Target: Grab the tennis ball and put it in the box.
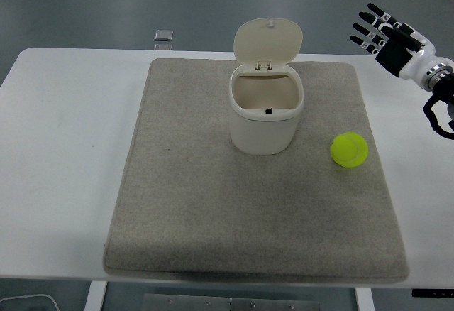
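Tennis ball point(350, 150) sits on the grey mat point(177, 204), just right of the white box point(265, 116). Box lid point(268, 41) stands hinged back, leaving the opening clear for a drop. Right hand point(386, 35) hovers raised at far right, fingers spread, holding nothing.

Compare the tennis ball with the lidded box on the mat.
The tennis ball is bright yellow-green; the box is cream. The tennis ball is a small sphere; the box is a taller, rounded container with its hinged lid flipped open. Both sit on the grey mat, apart, untouched by the right hand.
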### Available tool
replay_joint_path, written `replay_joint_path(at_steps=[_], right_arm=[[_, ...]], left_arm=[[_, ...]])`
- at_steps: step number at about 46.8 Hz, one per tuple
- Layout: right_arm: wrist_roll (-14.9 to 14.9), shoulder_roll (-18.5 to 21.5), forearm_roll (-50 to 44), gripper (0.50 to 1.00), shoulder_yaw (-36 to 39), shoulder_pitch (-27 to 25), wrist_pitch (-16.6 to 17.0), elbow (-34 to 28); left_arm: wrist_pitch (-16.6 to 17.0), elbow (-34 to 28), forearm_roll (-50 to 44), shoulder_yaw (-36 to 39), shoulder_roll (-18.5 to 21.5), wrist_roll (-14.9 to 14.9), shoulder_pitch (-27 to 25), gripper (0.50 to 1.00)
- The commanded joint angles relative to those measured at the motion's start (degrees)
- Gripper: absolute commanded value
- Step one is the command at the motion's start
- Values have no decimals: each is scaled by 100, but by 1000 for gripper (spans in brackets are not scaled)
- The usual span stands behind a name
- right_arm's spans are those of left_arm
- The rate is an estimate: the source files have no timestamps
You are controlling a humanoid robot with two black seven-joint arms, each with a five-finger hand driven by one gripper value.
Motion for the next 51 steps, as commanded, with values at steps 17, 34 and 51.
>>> replay_joint_path(at_steps=[17, 34, 51], right_arm=[[2, 0, 0, 911, 0, 5, 0, 0], [46, -88, -70, 911, 0, 14, -35, 0], [99, -88, -88, 911, -17, -3, -17, -9]], left_arm=[[0, -27, 0, 0, 0, -1, -9, 992], [0, -36, 0, 0, 0, -1, -18, 992], [0, -36, 0, -9, 0, -1, -18, 992]])
